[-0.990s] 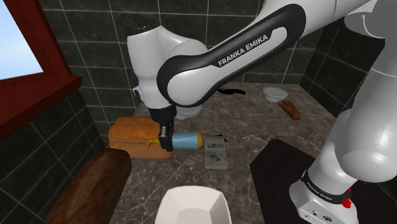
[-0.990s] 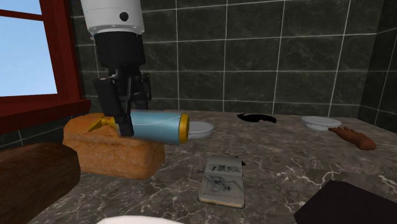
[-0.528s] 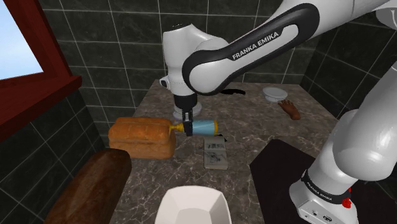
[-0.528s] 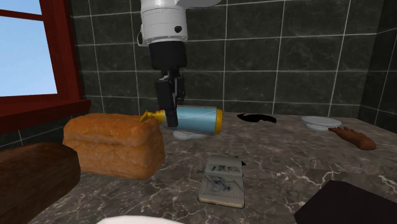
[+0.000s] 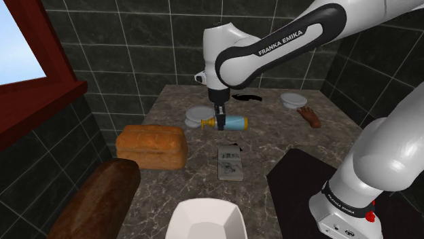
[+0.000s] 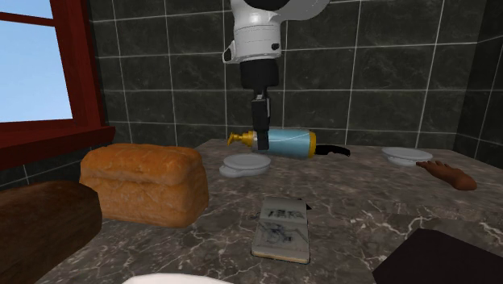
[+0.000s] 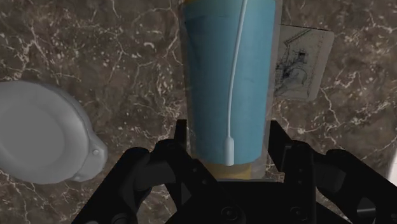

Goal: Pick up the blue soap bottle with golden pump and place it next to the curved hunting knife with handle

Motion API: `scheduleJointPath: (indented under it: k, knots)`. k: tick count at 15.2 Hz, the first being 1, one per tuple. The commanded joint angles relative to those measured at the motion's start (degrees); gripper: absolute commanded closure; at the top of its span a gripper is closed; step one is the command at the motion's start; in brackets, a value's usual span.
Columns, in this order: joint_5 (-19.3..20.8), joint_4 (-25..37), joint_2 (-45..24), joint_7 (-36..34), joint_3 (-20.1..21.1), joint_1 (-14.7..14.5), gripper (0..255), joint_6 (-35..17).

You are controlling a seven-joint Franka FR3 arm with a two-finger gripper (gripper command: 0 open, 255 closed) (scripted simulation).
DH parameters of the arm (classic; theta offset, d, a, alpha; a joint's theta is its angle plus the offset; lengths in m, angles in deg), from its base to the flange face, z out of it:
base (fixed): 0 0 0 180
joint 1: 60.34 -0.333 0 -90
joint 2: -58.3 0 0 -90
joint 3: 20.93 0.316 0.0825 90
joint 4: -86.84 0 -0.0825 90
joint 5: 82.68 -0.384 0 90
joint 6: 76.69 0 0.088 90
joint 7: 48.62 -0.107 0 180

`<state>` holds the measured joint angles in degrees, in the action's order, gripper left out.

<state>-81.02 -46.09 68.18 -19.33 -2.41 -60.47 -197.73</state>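
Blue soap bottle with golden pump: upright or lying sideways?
Sideways: the blue bottle hangs level in the black gripper, above the marbled counter.

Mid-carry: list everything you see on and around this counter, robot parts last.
Soap bottle: one, blue with gold pump, held level in mid-air.
Knife: one, black, by the back wall.
Bread loaf: one, tan, shoulder view's left.
Flat dish: one, white, near the pump.
Far bowl: one, white, back corner.
Foot-shaped piece: one, brown, beside the far bowl.
Printed card: one, grey, mid-counter.
Dark loaf: one, brown, shoulder view's lower left.
Near bowl: one, white, shoulder view's bottom.
Arm: one, white.
Claw: one, black, shut on the soap bottle.
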Motion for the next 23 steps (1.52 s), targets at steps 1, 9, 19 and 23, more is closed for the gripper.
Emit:
scheduleJointPath:
  k: [1, 9, 19, 23]
  knots:
    - [0.23, -1.08, 0.9, 3.23, -1.92, 1.34, 255, -0.39]
    - [2.11, -2.66, 1.89, 14.66, -9.27, 6.61, 255, -1.72]
    - [4.48, 1.36, -2.25, 28.38, -17.86, 13.3, 255, -2.95]
    - [4.78, 4.81, -5.38, 33.79, -20.94, 15.8, 255, -3.13]
